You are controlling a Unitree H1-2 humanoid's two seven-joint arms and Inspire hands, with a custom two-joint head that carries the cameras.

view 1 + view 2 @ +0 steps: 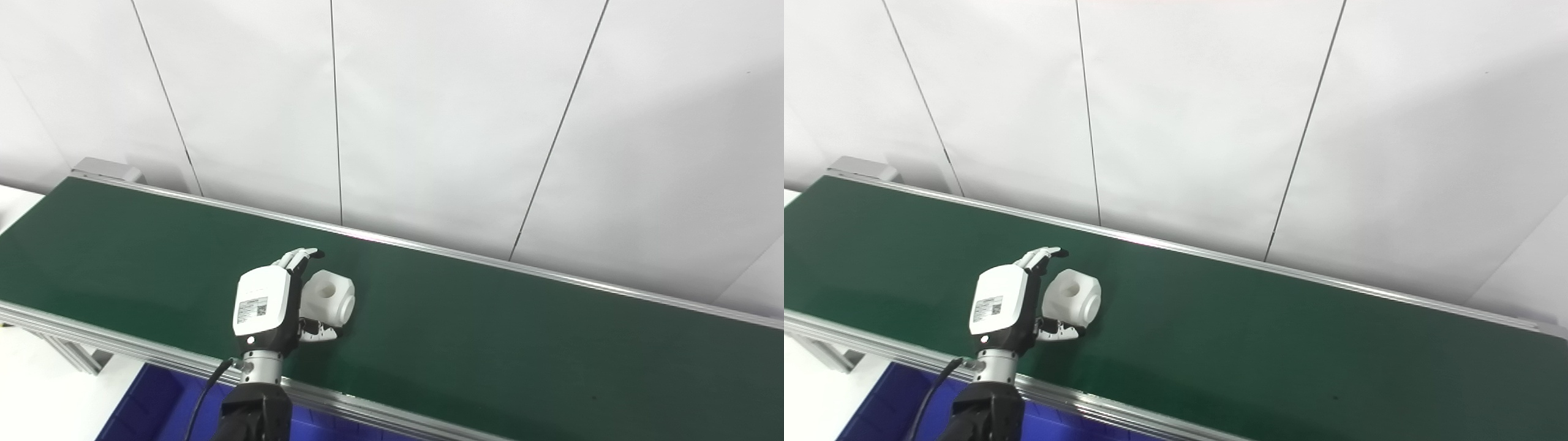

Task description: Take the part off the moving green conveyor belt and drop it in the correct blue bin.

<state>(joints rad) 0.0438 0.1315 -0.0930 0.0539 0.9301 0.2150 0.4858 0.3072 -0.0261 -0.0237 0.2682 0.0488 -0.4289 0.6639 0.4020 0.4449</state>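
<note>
While the white part (329, 297) is lying mid-belt on the green conveyor belt (490, 331), it is being cupped by the left hand (269, 303), fingers (300, 257) partly open. In the right eye view, grasping is being judged underway; closure, then carriage to the near blue bin (888, 398), is required.

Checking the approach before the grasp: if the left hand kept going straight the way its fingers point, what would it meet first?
Probably nothing but belt: the left hand points toward the far edge of the green conveyor belt, with the white part beside its palm, not ahead. Depth is uncertain.
</note>
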